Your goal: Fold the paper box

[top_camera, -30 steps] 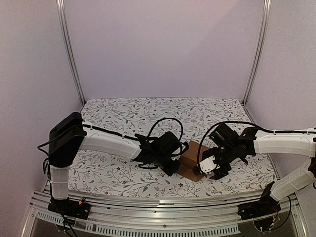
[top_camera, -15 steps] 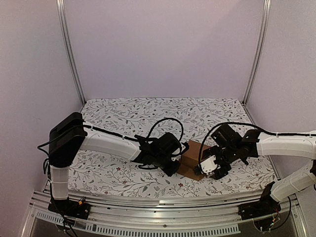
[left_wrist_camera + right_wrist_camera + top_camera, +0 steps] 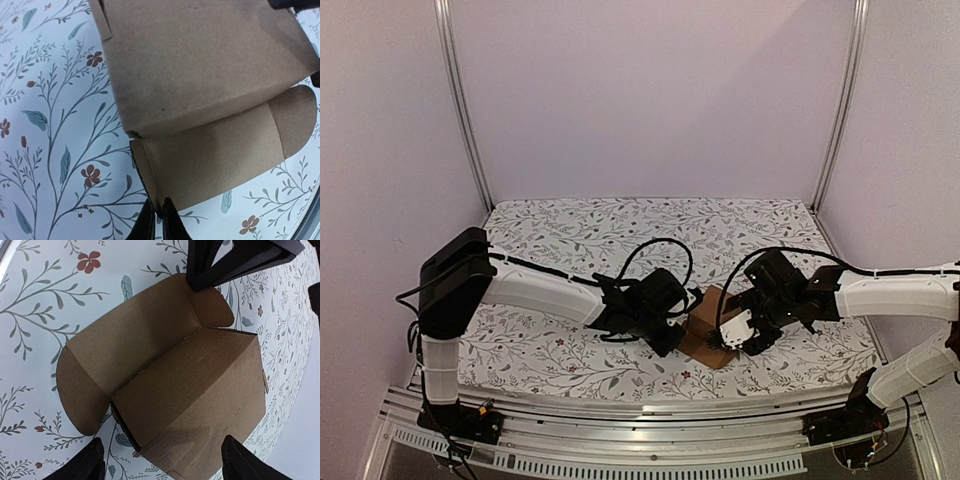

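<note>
The paper box (image 3: 705,322) is a brown cardboard cube lying on its side, with one end open and its lid flap with two rounded tabs spread on the cloth. It fills the left wrist view (image 3: 200,65) and the right wrist view (image 3: 195,395). My left gripper (image 3: 678,332) is shut on the edge of the open flap (image 3: 215,155), with both fingers pinching the cardboard (image 3: 157,220). My right gripper (image 3: 730,338) is open wide (image 3: 162,462). Its fingers (image 3: 87,462) straddle the near corner of the box body without visibly touching it.
The floral tablecloth (image 3: 620,230) covers the table. Lilac walls and two metal posts (image 3: 460,110) enclose the back and sides. A metal rail (image 3: 640,425) runs along the near edge. The left gripper's black fingers (image 3: 235,260) show beyond the box in the right wrist view.
My right gripper has moved left and over the right side of the box. The left arm and the box have stayed in place.
</note>
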